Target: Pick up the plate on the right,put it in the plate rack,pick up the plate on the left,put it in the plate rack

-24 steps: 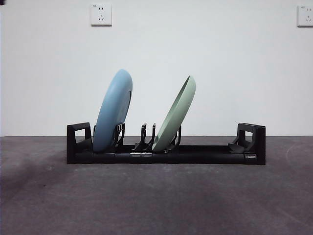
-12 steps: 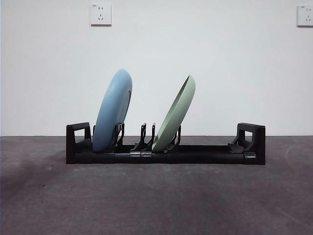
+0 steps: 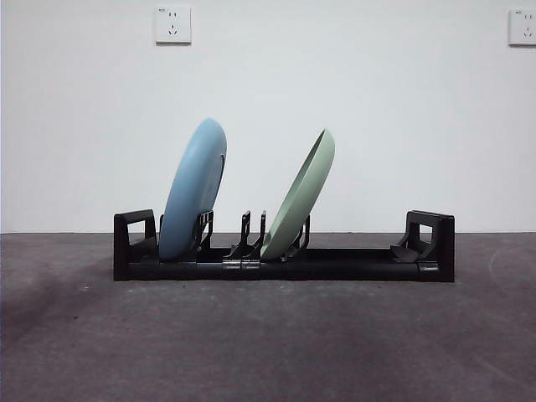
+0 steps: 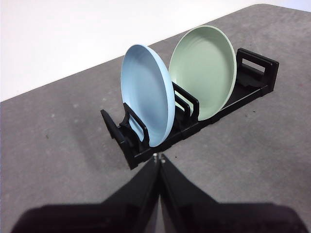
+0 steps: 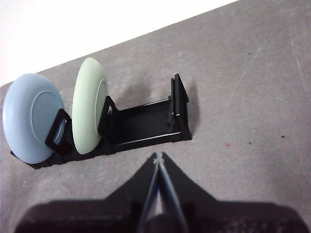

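Leaning in the plate rack: blue plate, green plate. Hovering nearby, closed, empty: left end effector, right end effector.

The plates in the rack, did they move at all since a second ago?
No, nothing visibly changed. The blue plate and the green plate lean in the black plate rack just as before, and neither hand touches them: the left hand and the right hand are shut and hang clear of the rack.

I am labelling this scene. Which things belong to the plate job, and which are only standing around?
Job: blue plate, green plate, rack, left gripper, right gripper.
Not job: two wall sockets, table.
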